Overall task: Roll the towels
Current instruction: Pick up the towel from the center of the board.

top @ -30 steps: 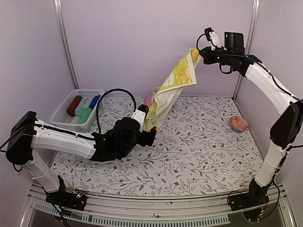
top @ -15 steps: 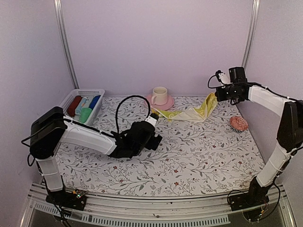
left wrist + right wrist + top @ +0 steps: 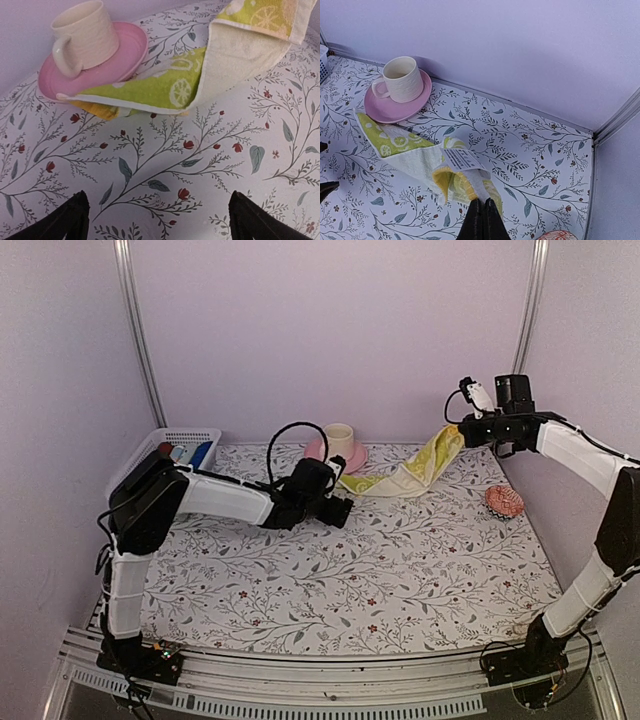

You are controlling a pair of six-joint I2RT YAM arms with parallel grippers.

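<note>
Pale yellow lemon-print towel (image 3: 405, 474) sags, one end raised, the other down.

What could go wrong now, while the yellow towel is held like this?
The towel lies with its free end against the saucer; a pull by the right gripper may drag it and tip the cup. It is folded over itself, so it may roll unevenly.

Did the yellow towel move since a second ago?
Yes. The yellow towel came down: it hung high above the pink saucer, now its end lies beside it.
</note>
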